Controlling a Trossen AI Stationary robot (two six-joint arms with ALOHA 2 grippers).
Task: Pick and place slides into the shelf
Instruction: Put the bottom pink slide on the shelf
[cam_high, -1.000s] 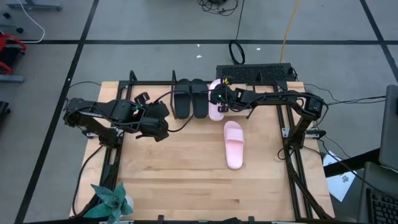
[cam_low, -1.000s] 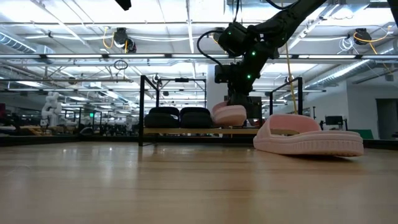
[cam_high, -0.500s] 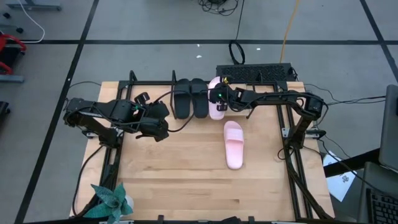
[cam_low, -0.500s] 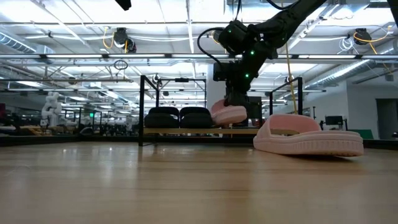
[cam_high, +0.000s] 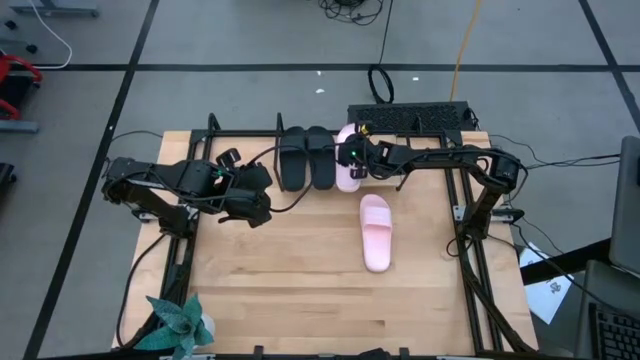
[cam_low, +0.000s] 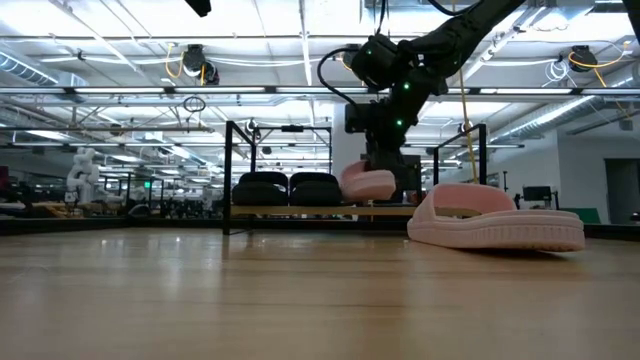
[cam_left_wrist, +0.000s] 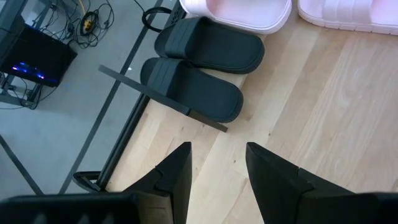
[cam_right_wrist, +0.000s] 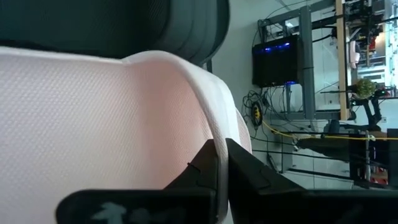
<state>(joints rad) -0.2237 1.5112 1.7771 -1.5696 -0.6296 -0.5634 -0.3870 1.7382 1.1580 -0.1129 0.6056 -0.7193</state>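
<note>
Meanwhile, a pink slide (cam_high: 346, 160) was pinched by the right pincer (cam_high: 354, 155) at the shelf (cam_low: 300, 210), beside two black slides (cam_high: 306, 158). The left pincer (cam_left_wrist: 214, 177) was held spread over the tabletop (cam_high: 290, 270). Another pink slide (cam_high: 375, 232) was left lying there.

held pink slide (cam_right_wrist: 93, 118): cut off by right wrist frame | black slide (cam_right_wrist: 112, 25): only part shows

Bright overhead light, soft shadows, w/o blur.

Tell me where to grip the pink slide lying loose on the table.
Grip the pink slide at its wide strap, coming from above. It lies flat and sole-down, apart from the shelf, and the low view shows the strap arching up clear of the footbed, giving the fingers an edge to pinch.
</note>
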